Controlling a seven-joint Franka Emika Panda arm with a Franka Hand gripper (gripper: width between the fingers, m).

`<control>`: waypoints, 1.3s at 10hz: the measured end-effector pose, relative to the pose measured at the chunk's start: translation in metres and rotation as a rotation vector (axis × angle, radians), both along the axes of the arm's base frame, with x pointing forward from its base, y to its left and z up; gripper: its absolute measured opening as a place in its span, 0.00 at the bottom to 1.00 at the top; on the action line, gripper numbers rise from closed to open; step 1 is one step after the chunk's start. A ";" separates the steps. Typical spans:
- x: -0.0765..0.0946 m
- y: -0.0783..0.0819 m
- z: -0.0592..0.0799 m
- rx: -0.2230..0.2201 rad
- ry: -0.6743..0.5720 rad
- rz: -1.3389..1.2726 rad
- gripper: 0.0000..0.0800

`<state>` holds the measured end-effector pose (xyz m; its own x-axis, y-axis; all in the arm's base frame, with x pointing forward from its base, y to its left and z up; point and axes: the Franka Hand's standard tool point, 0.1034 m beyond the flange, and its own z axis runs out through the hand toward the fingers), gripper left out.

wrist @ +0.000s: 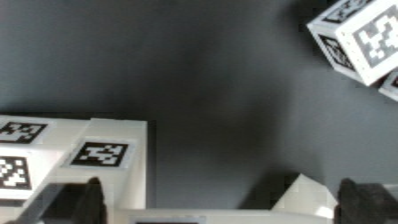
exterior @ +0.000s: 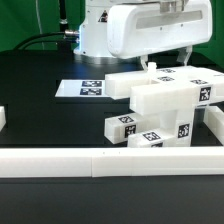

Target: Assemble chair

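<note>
Rails [exterior: 60, 160] of low white plastic edged the black desk [exterior: 40, 105], running along its near side in the exterior view, with a short stub at that view's left edge. Just right of that, towards the back, the marker board [exterior: 88, 88] lay flat on the desk, its black-and-white tags facing up. Further right, the robot's white arm [exterior: 150, 30] hung over the loose parts of the chair [exterior: 172, 108]. These stood crowded together on the exterior view's right half of the desk, between the marker board and the right-hand rail. A flat slab [exterior: 150, 88] lay across the top of the heap and a taller blocky frame [exterior: 185, 115] stood beneath it. Two short posts [exterior: 123, 127] lay at the front, close to the near rail. Each piece carried square tags. Whether the pieces were joined or only touching could not be told from that view.

In the wrist view the tool [wrist: 187, 188] was spread wide, its two dark fingers [wrist: 80, 195] well apart and pinching nothing, with bare desk showing between them. A white chair piece [wrist: 89, 150] bearing three visible tags lay beside one finger. A second tagged block [wrist: 365, 40] sat tilted, well apart from the first across a stretch of dark desk.
</note>
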<state>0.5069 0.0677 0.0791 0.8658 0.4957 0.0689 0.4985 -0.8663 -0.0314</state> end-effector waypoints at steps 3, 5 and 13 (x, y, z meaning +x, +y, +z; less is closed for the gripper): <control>0.001 -0.001 0.000 0.000 -0.002 -0.014 0.81; -0.003 0.000 0.001 0.002 0.003 -0.043 0.81; -0.053 0.036 -0.013 0.014 0.049 -0.296 0.81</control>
